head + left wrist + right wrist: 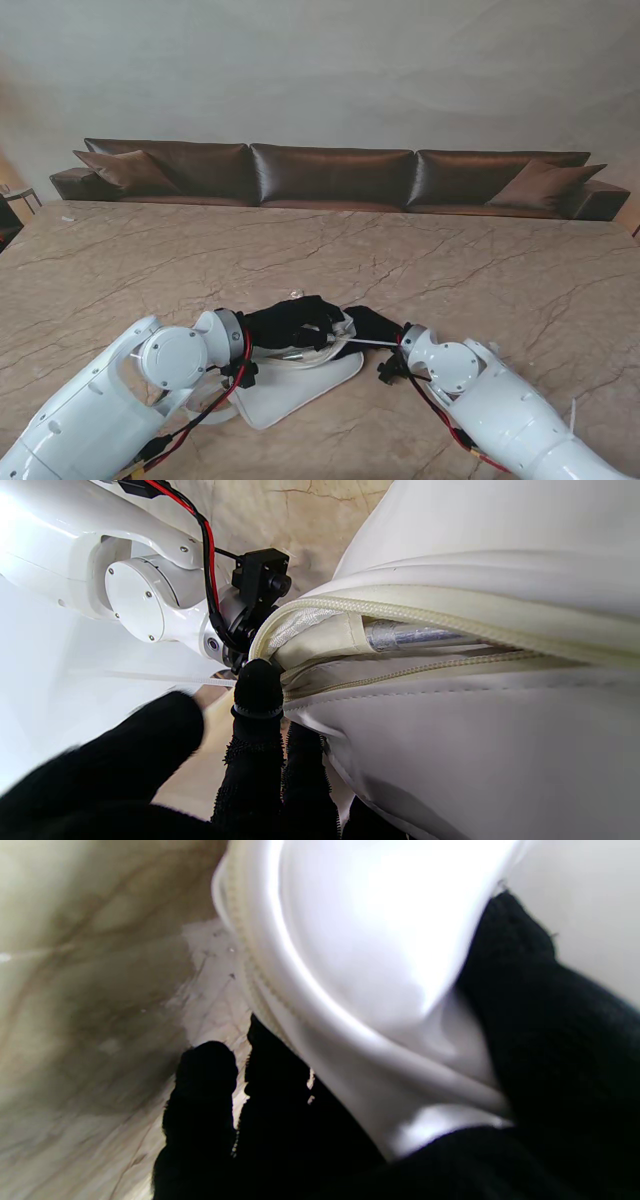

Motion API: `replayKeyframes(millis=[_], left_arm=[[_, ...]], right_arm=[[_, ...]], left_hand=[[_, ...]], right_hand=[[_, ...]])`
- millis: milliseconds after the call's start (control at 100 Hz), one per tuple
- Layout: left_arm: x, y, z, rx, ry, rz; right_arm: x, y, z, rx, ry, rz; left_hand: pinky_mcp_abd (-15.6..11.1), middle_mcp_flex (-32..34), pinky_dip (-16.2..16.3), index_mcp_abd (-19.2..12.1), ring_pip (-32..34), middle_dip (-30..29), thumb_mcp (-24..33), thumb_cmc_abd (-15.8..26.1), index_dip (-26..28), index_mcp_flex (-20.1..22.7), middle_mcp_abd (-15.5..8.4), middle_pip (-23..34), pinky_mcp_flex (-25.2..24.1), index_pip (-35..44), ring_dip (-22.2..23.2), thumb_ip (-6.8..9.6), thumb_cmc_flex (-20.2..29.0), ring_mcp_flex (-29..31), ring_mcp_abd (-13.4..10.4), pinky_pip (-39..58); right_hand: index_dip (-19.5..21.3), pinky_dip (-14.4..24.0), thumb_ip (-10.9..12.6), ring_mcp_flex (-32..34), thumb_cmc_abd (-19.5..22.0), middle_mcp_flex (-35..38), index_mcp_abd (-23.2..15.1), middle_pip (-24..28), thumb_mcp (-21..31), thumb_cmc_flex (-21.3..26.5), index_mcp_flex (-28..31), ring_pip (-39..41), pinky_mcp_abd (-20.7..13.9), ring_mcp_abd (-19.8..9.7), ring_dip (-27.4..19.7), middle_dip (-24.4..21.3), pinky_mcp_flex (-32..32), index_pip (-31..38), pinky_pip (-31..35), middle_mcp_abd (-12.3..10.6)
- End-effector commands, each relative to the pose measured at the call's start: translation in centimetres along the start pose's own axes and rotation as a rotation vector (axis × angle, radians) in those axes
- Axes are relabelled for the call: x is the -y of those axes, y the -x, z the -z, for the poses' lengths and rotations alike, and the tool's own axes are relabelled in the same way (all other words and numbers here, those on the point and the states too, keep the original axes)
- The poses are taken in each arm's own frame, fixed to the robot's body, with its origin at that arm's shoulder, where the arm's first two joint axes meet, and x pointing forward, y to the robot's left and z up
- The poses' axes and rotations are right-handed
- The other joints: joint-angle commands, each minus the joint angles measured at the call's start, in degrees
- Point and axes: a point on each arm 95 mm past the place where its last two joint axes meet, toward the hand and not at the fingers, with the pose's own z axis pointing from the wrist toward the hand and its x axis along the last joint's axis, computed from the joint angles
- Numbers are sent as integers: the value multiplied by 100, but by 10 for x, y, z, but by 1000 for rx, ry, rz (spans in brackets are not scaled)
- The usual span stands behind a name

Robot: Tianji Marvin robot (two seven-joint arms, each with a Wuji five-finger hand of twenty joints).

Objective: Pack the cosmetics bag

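Left wrist view: bag (450,740) lies between both robot hands, zipper line running left-right; only the right robot hand (450,1120) grips an end.

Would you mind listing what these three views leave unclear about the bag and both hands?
- Stand view: the left hand and right hand cover the cosmetics bag opening.
- Left wrist view: only part of a silver item shows inside the zipper; its kind is unclear.
- Right wrist view: blurred and overexposed; the bag fills its middle, so the right fingers' grip is uncertain.
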Motion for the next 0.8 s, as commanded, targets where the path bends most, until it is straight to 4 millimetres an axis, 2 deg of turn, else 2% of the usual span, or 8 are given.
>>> replayKeyframes(millis=[0,50,80,120,160,300,610,790], left_arm=[[-5,2,1,-3,12,-8],[-6,2,0,-7,3,-41],[-5,3,0,-5,-14,-95],[-4,3,0,-4,-42,-165],[-2,4,1,-3,-53,-199],[2,7,7,9,-93,-170],[15,18,22,39,-119,-169],[18,23,30,51,-135,-150]], right_arm=[[1,19,11,62,-7,1],[1,19,11,62,-8,4],[0,19,12,63,-10,6],[0,20,12,65,-14,9],[0,20,13,66,-17,9],[-1,23,17,71,-26,10],[-2,29,25,79,-45,15],[-1,32,29,82,-46,20]], left_hand=[[-85,106,-64,-722,135,308,-792,-29,531,628,-98,211,-9,1506,183,120,-151,112,-148,-76],[-49,255,228,-1037,245,338,52,-1136,767,821,-165,321,-46,1883,262,-661,300,258,-63,57],[20,394,512,-1227,363,320,367,-1510,815,995,-166,387,-91,2060,334,-845,379,413,22,217],[118,582,1083,-1448,532,228,583,-1732,821,1199,-205,442,-163,2184,395,-952,315,621,103,455],[136,674,1408,-1540,664,144,683,-1744,835,1310,-243,444,-196,2266,403,-956,278,685,119,578],[30,813,1701,-1251,1070,108,915,-1508,949,1572,-329,571,-184,2529,468,-866,351,674,88,621],[81,1231,2784,-1192,1596,190,1169,-1522,1015,2004,-400,717,-312,2883,686,-763,295,930,160,1019],[86,1308,3010,-1177,1623,193,1245,-1443,980,2053,-418,716,-330,2916,690,-739,261,1024,152,1092]], right_hand=[[343,-49,576,526,1623,613,-959,937,1990,2645,1504,1029,192,572,352,129,-14,1736,-84,5],[342,-50,574,528,1621,616,-965,938,1991,2644,1508,1029,192,571,350,128,-15,1739,-84,13],[342,-50,571,528,1619,616,-965,938,1993,2644,1524,1029,192,571,349,128,-15,1747,-84,7],[341,-52,568,528,1614,621,-969,939,1999,2648,1540,1029,192,571,349,127,-15,1753,-84,3],[339,-54,564,527,1602,627,-970,939,2006,2654,1553,1030,191,571,348,125,-16,1756,-86,2],[328,-75,535,536,1535,653,-987,925,2053,2675,1601,1016,190,559,333,111,-18,1754,-92,-12],[329,-147,484,524,1483,701,-1030,895,2095,2709,1735,954,174,531,308,88,-23,1787,-135,-74],[324,-196,473,540,1439,757,-1041,881,2124,2728,1824,921,160,511,299,72,-10,1805,-160,-80]])
